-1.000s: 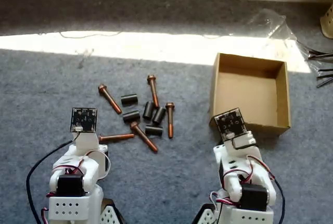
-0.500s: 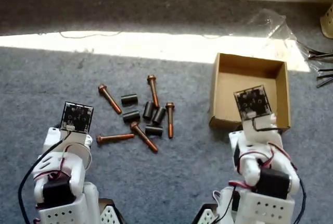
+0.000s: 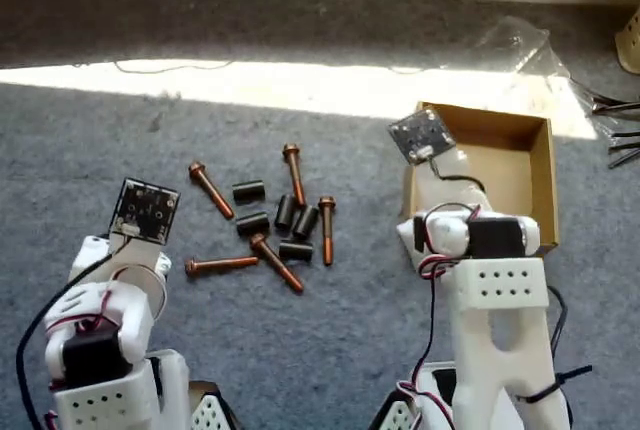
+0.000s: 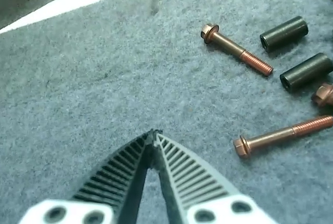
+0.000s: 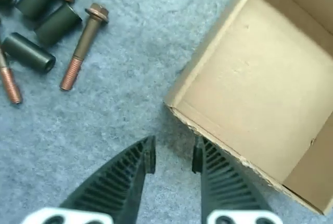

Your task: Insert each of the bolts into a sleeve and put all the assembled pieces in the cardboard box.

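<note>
Several copper bolts [image 3: 295, 173] and several black sleeves [image 3: 249, 191] lie loose in a cluster on the grey carpet. None of the bolts sits in a sleeve. The cardboard box [image 3: 495, 175] stands to their right with nothing in it. My left gripper [image 4: 154, 133] is shut and holds nothing, hovering over bare carpet short of a bolt [image 4: 283, 135] and two sleeves [image 4: 283, 33]. My right gripper [image 5: 173, 156] is open by a narrow gap above the carpet, at the box's [image 5: 255, 94] near left corner. A bolt [image 5: 83, 44] and sleeves [image 5: 57, 23] lie off to its side.
A sunlit strip crosses the carpet behind the parts. A clear plastic bag [image 3: 520, 45] and some dark cables [image 3: 620, 140] lie at the far right. The left arm [image 3: 105, 320] and right arm [image 3: 485, 280] stand at the front edge.
The right arm has lifted and stretched forward and left, bringing its wrist over the box's left wall. The left arm has pulled slightly left and back.
</note>
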{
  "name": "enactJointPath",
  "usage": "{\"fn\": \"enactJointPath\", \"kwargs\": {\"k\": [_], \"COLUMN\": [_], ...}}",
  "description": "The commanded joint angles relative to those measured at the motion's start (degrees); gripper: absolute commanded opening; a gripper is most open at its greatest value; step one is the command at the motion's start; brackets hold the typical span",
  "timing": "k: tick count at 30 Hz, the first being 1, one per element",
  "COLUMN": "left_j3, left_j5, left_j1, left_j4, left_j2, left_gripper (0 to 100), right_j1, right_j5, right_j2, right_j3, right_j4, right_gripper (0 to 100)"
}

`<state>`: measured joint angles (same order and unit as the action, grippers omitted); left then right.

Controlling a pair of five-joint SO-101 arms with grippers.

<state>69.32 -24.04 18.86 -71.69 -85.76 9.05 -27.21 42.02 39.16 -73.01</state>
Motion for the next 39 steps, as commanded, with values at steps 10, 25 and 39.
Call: {"fn": "enactJointPath", "kwargs": {"k": [10,25,39], "left_j3": [-22.11,-24.48,-20.09], "left_j5": [16.18,23.21,23.21], "left_j1": [0.4,0.75,3.03], "left_j4": [0.18,0.26,7.91], "left_j2": [40.4,54.11,54.02], "left_gripper": [1,20,20], "right_j1": [20.18,34.15,39.69], "right_j5": [4.31,-8.18,-14.51], "right_j2": [-21.76,-50.15,-50.42], "right_j3": [-24.13,-44.44,-36.35], "right_j4": [-15.69,-19.38,-9.71], "right_gripper": [11.9,12.0,12.0]}}
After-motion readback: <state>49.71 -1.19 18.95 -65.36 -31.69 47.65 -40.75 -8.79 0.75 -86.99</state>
